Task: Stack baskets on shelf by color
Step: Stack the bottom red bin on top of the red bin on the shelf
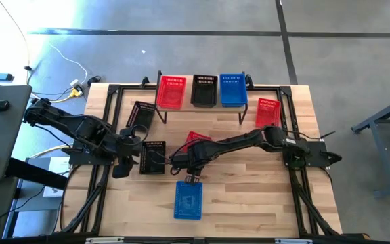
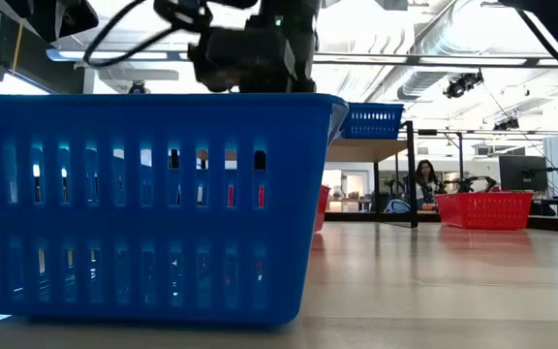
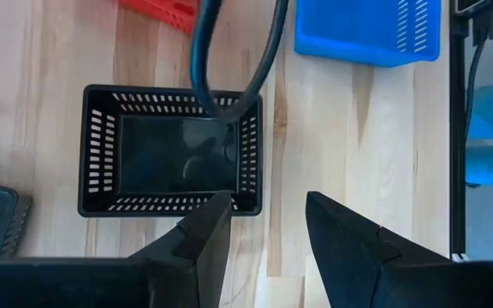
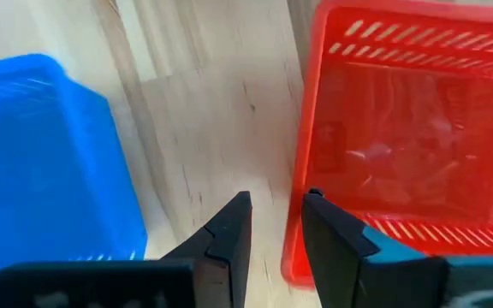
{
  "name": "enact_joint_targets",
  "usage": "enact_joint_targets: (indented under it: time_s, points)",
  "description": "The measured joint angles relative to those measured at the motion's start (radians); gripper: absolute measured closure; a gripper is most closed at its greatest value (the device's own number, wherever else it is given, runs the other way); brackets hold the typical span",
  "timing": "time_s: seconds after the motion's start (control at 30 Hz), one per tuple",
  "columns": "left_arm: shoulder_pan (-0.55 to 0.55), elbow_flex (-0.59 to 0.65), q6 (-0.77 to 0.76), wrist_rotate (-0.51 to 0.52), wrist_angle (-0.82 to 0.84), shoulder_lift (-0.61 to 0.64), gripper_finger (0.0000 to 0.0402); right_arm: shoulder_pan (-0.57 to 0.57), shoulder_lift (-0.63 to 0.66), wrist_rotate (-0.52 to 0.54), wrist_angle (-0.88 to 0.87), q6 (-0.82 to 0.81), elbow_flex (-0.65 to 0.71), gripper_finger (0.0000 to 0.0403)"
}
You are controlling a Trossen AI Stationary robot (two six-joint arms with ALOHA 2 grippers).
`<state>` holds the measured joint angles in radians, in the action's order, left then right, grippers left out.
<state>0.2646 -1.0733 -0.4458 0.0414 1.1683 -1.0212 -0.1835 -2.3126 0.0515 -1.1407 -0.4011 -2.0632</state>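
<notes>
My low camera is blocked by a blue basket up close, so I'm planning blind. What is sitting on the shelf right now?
Observer: The shelf carries three single baskets in a row: a red basket, a black basket and a blue basket.
Operator: Is the right gripper holding anything?
Observer: No. The right gripper is open and empty, over bare wood between the front blue basket and a loose red basket.
Operator: And the left one?
Observer: The left gripper is open too, right beside a loose black basket that stands upright on the table.
</notes>
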Motion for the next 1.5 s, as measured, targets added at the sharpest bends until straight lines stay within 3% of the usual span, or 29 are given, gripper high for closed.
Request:
enact_joint_targets:
  time_s: [0.23,0.53,0.83,1.23,1.5]
  points:
    - [0.000,0.000,0.002,0.000,0.006,0.004,0.0259,0.002,-0.030,0.017,-0.034,-0.018,0.000,0.0323]
    - [0.000,0.000,0.003,0.007,0.014,0.009,0.0259,0.000,-0.041,0.016,-0.052,-0.035,0.000,0.0398]
    - [0.000,0.000,0.003,0.007,0.016,0.008,0.0259,-0.032,-0.026,0.000,-0.082,-0.027,-0.029,0.0402]
    - [0.000,0.000,0.003,0.007,0.016,0.008,0.0259,-0.038,-0.022,0.056,-0.137,0.067,-0.288,0.0402]
    - [0.000,0.000,0.003,0.037,0.021,0.008,0.0259,-0.026,0.030,0.085,-0.085,0.154,-0.285,0.0403]
